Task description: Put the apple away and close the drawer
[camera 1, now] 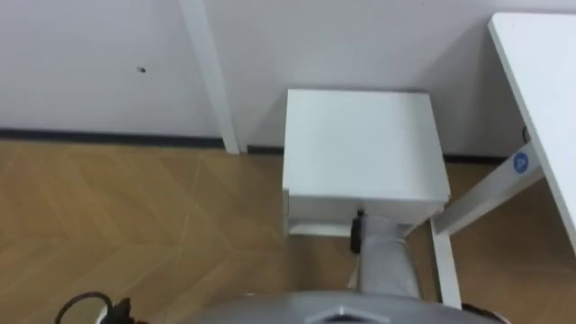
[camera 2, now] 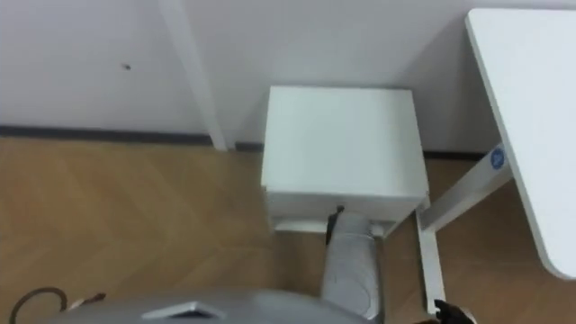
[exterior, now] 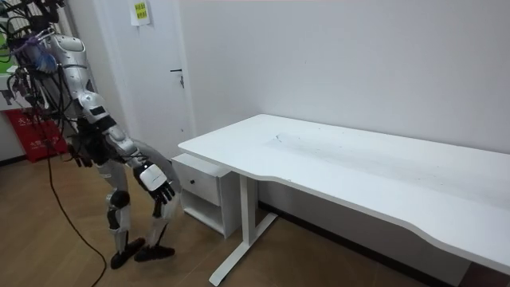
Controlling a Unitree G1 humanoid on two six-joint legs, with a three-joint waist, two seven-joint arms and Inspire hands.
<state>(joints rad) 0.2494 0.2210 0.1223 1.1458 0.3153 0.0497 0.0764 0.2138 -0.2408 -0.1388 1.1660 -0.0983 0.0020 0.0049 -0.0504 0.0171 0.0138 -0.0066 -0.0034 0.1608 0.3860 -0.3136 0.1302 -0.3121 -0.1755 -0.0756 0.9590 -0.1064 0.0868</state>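
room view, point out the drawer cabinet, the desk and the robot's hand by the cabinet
drawer cabinet [exterior: 202,188], room view, on its front face
desk [exterior: 358,159], room view, on its bare top
right hand [exterior: 157,182], room view, on its middle

cabinet [camera 1: 360,144] front: hidden beneath its top | table [camera 1: 551,72]: cut by right edge

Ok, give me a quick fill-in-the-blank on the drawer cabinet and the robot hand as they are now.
1. The cabinet stands against the ___ beside the desk.
2. Its drawer is ___.
3. The robot bends ___, its right robot hand near the drawer's front.
Missing: wall; closed; forward.
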